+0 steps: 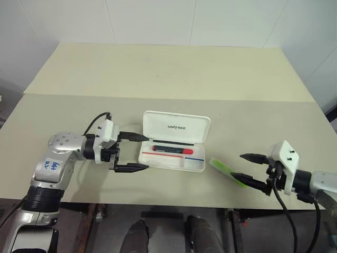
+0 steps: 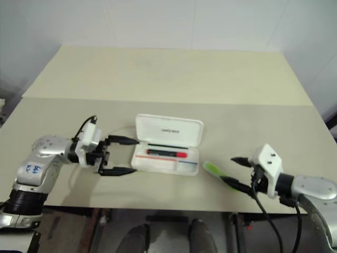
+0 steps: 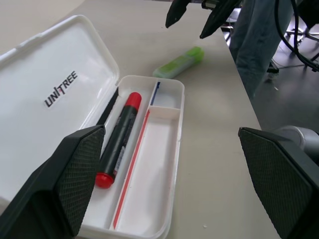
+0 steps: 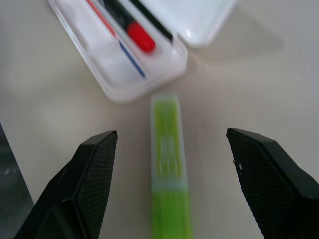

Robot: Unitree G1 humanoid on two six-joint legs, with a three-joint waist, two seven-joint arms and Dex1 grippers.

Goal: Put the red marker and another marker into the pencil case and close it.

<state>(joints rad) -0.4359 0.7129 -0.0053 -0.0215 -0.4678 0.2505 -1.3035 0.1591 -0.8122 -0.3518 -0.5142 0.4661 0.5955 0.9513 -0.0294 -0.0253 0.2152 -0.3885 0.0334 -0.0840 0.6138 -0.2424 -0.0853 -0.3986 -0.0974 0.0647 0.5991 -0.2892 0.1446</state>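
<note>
Where the pale table point(image 1: 158, 74) carries our work, we see the white pencil case point(image 1: 174, 141) lying open near the front edge, its raised lid printed with dark "UNITREE" lettering. It is a flat hard plastic box with rounded corners, and a thin red-and-blue line runs along its tray. The red marker point(image 1: 172, 150) lies inside the tray along the hinge side, black-bodied with red ends. The green marker point(image 1: 227, 171), pale green with a lime cap, lies on the table just to the right of the case, apart from it. Our left gripper point(image 1: 132, 152) stands at the case's left end with its fingers spread wide, holding nothing. Our right gripper point(image 1: 247, 167) hovers by the green marker, fingers parted on either side of it, not gripping it.
</note>
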